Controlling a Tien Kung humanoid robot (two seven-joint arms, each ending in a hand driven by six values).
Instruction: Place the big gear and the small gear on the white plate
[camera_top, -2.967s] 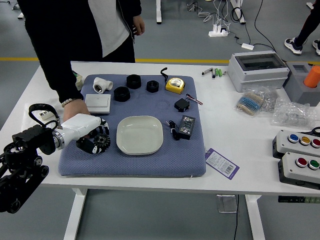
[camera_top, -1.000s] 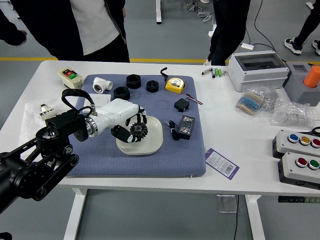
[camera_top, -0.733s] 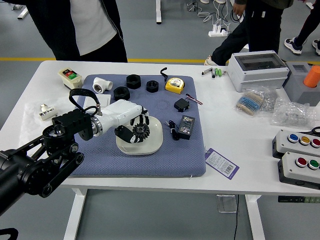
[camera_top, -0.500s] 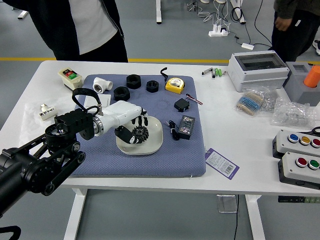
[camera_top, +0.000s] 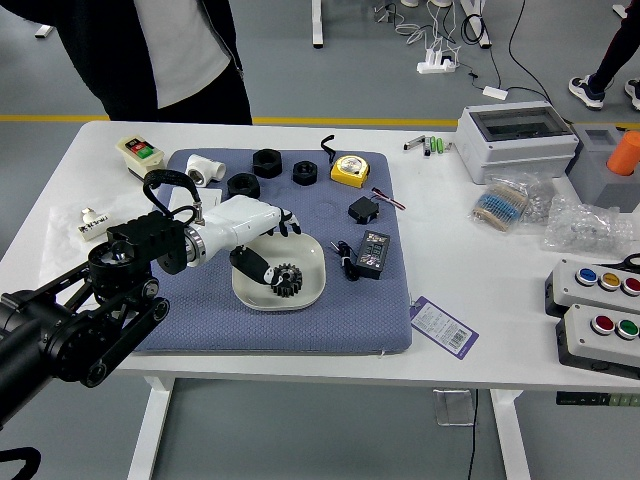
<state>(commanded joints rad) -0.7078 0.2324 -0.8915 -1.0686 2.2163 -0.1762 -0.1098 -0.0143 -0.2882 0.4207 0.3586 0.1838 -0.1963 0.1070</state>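
Observation:
One black toothed gear (camera_top: 287, 281) lies in the white plate (camera_top: 312, 255), toward its lower middle. Over the plate's left part, my left hand (camera_top: 279, 250) has its thumb and fingers spread apart, holding nothing. The thumb tip is right beside the gear; whether they touch I cannot tell. The fingers reach over the plate's upper rim. I cannot make out a second gear. My right arm is out of view.
On the blue mat (camera_top: 220, 330) are black round parts (camera_top: 243, 187), a white pipe fitting (camera_top: 205, 170), a tape measure (camera_top: 350, 171) and a black adapter (camera_top: 372, 254). Button boxes (camera_top: 600, 335) stand far right. A person (camera_top: 160, 60) stands at the far side, hands not visible.
My left hand has moved right from the mat's left side to the plate with the gear, then opened; the gear now lies on the plate. The person's hand has withdrawn from my hand.

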